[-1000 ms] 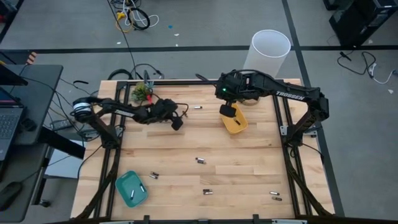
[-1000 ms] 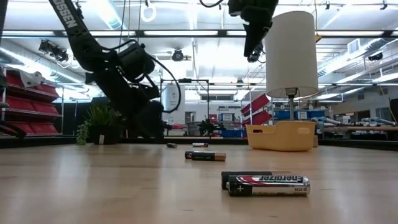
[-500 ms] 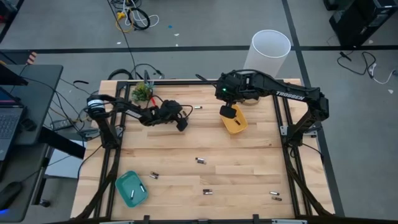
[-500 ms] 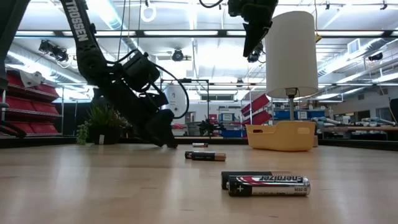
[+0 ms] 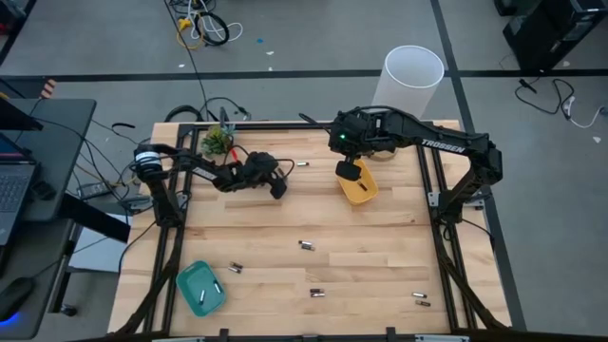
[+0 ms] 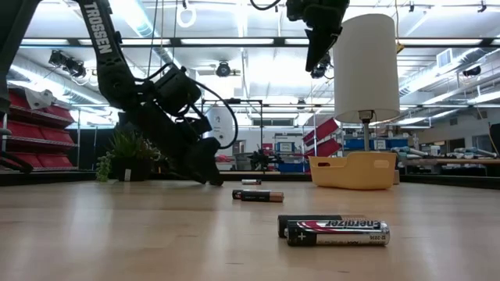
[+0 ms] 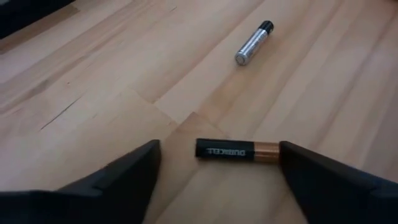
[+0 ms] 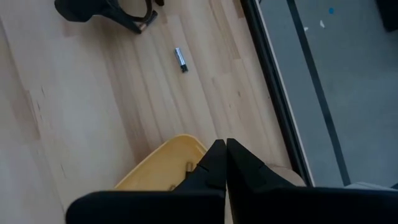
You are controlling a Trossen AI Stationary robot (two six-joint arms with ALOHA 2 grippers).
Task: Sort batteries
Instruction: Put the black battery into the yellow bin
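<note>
Wooden table (image 5: 285, 228): left gripper (image 7: 217, 163), lowered in the last second, straddles a black-and-copper battery (image 7: 237, 151) with spread fingers, ready to grasp; right gripper (image 5: 349, 169) waits pinched empty over the yellow tray (image 5: 366, 193).

- We are looking down on a grey floor (image 5: 313, 38) crossed by dark lines, surrounding a light wooden table (image 5: 304, 214) in a black frame.
- A lamp with a white cylindrical shade (image 5: 412, 78) is standing on the table near its far edge.
- A tangle of yellow and black cables (image 5: 199, 24) is lying on the floor farther off.
- A dark desk (image 5: 43, 157) with a laptop (image 5: 11, 185) is sitting beside the table.
- A small green plant (image 5: 217, 141) is sitting at the table's far corner.
- From table height, we are seeing long ceiling lights (image 6: 234, 41) glowing over a wide workshop, with red shelving (image 6: 31, 129) lining one side.
</note>
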